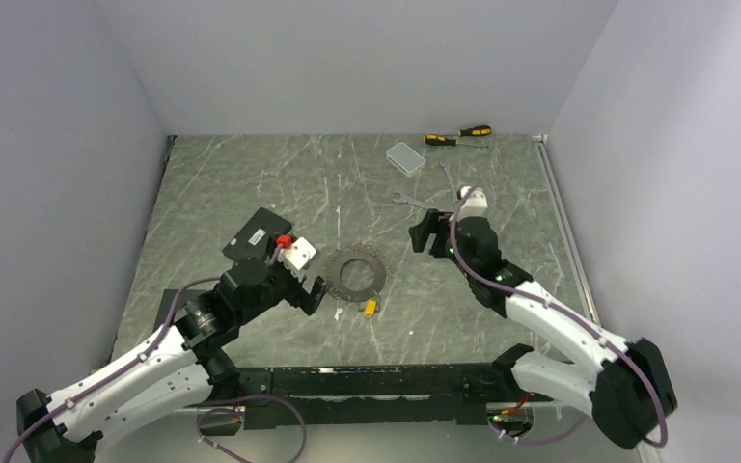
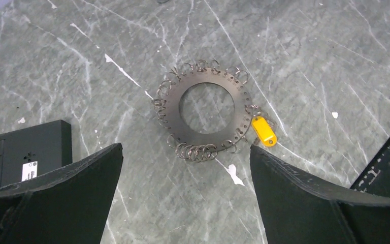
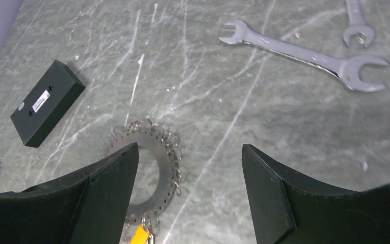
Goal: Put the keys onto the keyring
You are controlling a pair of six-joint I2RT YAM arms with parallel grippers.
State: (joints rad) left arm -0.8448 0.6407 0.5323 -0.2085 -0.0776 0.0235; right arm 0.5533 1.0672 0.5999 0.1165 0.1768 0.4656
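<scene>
You are looking at a grey, white-veined marble-pattern tabletop (image 1: 241, 178) closed in by plain white walls (image 1: 347, 58) on the left, right and far sides. On its left half lies a flat black rectangular box (image 3: 47, 101) with a small white label on top. Far and right of centre sits a clear rectangular plastic box (image 1: 406, 157). Just beyond it, by the far wall, two yellow-and-black screwdrivers (image 1: 455, 136) lie side by side, pointing opposite ways. Nearer than the clear box, a long silver open-ended wrench (image 3: 304, 56) lies slantwise. A second silver wrench (image 3: 358, 23) lies near its larger end. Small white flecks (image 2: 232, 174) dot the surface.
</scene>
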